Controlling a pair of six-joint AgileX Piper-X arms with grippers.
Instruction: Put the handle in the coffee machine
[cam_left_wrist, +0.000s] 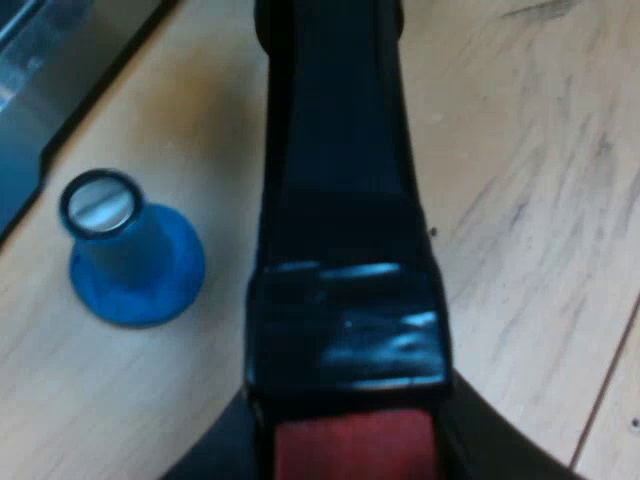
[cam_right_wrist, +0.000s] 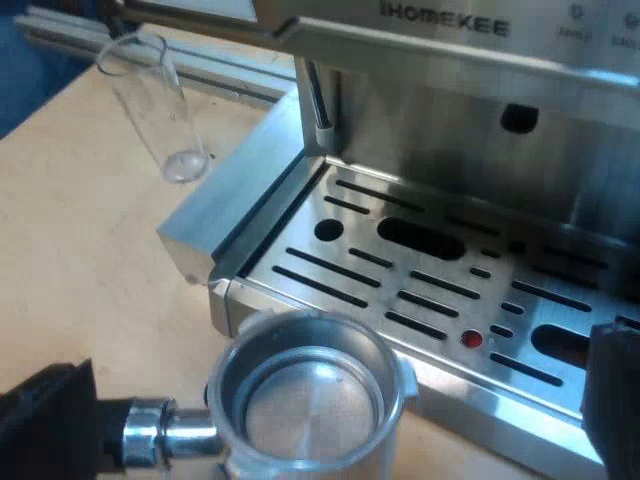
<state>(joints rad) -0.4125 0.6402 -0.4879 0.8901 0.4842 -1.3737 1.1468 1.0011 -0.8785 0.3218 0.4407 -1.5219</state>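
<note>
L end effector (cam_left_wrist: 350, 455) clamped on the holder (cam_right_wrist: 305, 400) handle (cam_left_wrist: 340, 200), by its red end. Basket sits just before the espresso machine (cam_right_wrist: 450, 150) drip tray (cam_right_wrist: 420, 270), not locked in. R end effector (cam_right_wrist: 320, 440) wide, over basket. Blue tamper (cam_left_wrist: 135, 250) on surface (cam_left_wrist: 520, 200) nr machine.

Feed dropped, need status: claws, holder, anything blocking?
Right claw open around holder. Left claw at its red-ended handle. Holder low before drip tray, not locked in. Blue tamper, measuring glass clear of it.
</note>
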